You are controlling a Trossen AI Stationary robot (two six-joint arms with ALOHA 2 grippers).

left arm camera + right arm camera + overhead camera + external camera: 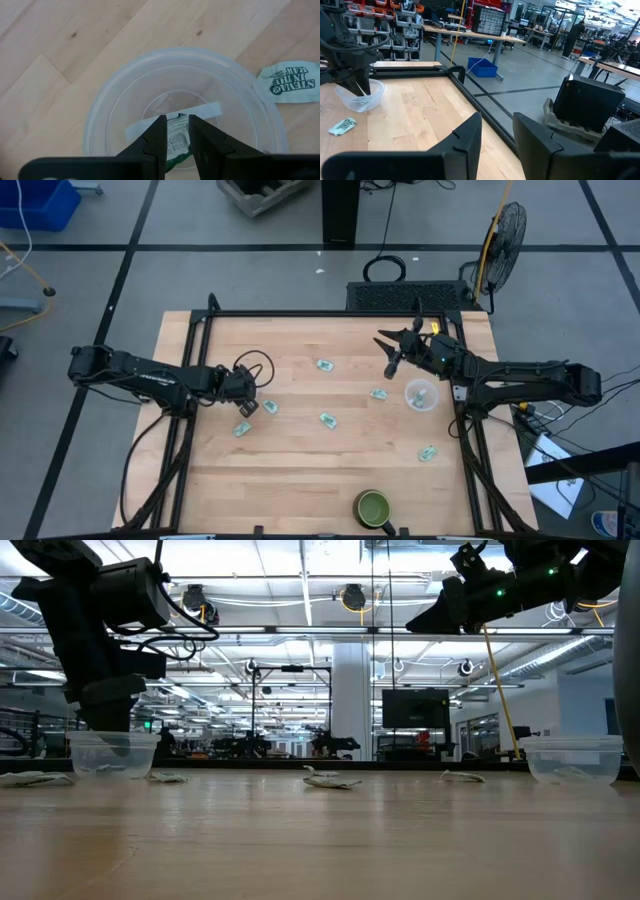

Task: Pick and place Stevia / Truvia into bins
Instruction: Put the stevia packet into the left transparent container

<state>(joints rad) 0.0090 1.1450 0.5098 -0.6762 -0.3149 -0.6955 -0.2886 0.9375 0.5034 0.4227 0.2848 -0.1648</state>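
Observation:
My left gripper [177,120] hangs point-down inside the left translucent cup [102,95], part open above a green-and-white sachet [177,142]. A pale strip [205,110], seemingly another sachet, lies on the cup's floor. In the high view this cup is hidden under the left gripper [250,402]. My right gripper [389,352] is open and raised over the table's far right, beyond the right cup [420,394], which has a sachet in it. Loose sachets lie flat on the wood [324,365], [378,393], [327,419], [428,452], [241,429], [270,407]. My left gripper holds nothing between its two fingers, coming from above and pointing down into the cup. The packet shows below the narrow gap between the fingers [159,135]. Whether it touches the cup's floor, I cannot tell.
A green dark-rimmed bowl [373,506] stands near the table's near edge. A black frame rail [330,313] runs around the tabletop. One sachet [292,82] lies just outside the left cup. Wood with loose sachets on it stretches between the two cups.

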